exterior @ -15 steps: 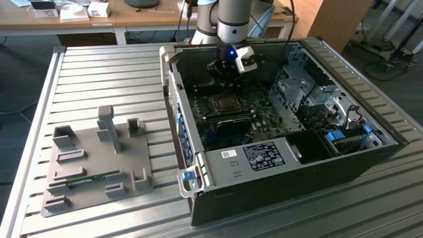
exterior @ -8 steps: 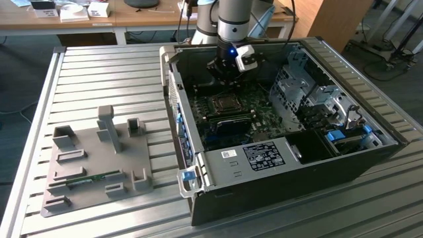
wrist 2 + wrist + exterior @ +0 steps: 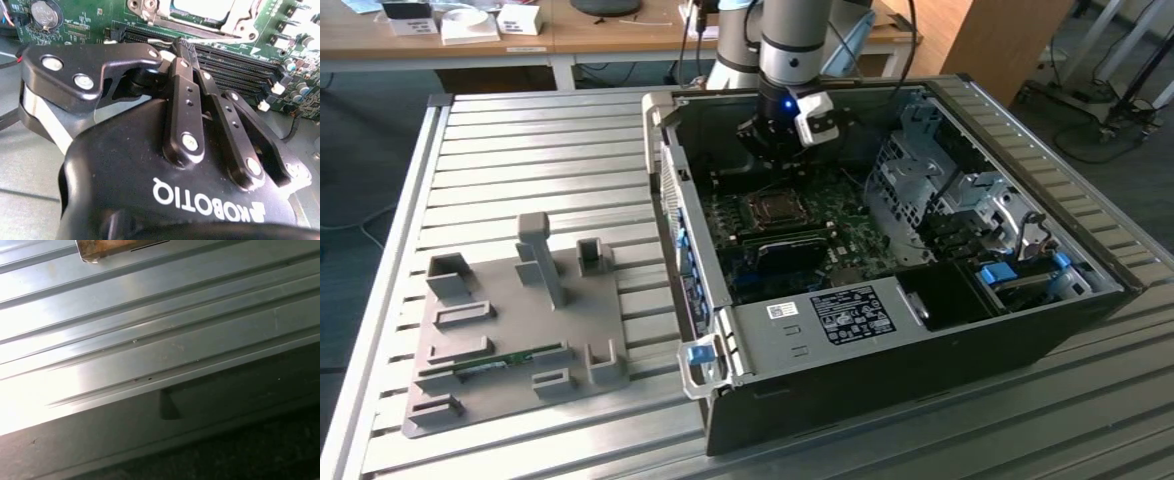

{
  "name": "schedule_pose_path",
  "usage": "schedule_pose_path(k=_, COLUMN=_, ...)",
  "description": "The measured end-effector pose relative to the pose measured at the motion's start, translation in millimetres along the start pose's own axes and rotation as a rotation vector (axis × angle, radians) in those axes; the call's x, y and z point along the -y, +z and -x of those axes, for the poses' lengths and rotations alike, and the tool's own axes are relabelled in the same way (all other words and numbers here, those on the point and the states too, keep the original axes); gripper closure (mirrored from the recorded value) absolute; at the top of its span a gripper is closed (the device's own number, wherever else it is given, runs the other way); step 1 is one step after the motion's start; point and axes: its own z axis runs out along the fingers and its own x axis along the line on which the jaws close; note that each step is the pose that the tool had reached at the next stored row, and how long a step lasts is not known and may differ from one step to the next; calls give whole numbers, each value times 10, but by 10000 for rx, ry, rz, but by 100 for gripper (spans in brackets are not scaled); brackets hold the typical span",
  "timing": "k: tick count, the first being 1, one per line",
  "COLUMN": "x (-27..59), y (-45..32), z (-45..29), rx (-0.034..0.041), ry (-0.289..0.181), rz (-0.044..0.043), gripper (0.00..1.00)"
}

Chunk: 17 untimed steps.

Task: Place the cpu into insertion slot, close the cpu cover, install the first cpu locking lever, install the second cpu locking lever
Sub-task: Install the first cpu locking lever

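Black two-finger gripper pressed together at the tips, nothing between them, seen close in the second wrist view; in the exterior view it hangs inside the open black computer case, above the far part of the green circuit board. Square dull silver-grey cpu sits in the square metal-rimmed insertion slot, beyond the fingertips and apart from them. Thin shiny metal cpu cover lies flat around the chip, framing it. Long narrow black card slots run between fingertips and socket. Round silver coin battery sits at one corner of the board. Case rests on a ribbed grey metal table. Grey moulded fixture tray lies on the table at the exterior view's left, well apart from the case.
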Motion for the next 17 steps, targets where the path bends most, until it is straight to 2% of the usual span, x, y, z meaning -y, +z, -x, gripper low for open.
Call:
schedule_pose_path(k=5, x=43, y=-2, z=13, rx=-31, ry=5, rz=99, gripper=89)
schedule_pose_path(k=6, x=50, y=-2, z=15, rx=-49, ry=9, rz=157, gripper=89)
schedule_pose_path(k=9, x=67, y=-2, z=21, rx=-156, ry=30, rz=514, gripper=89)
schedule_pose_path(k=11, x=77, y=-3, z=24, rx=-200, ry=41, rz=659, gripper=89)
schedule_pose_path(k=14, x=88, y=-3, z=27, rx=-223, ry=48, rz=733, gripper=89)
schedule_pose_path(k=17, x=100, y=-3, z=31, rx=-228, ry=49, rz=749, gripper=89)
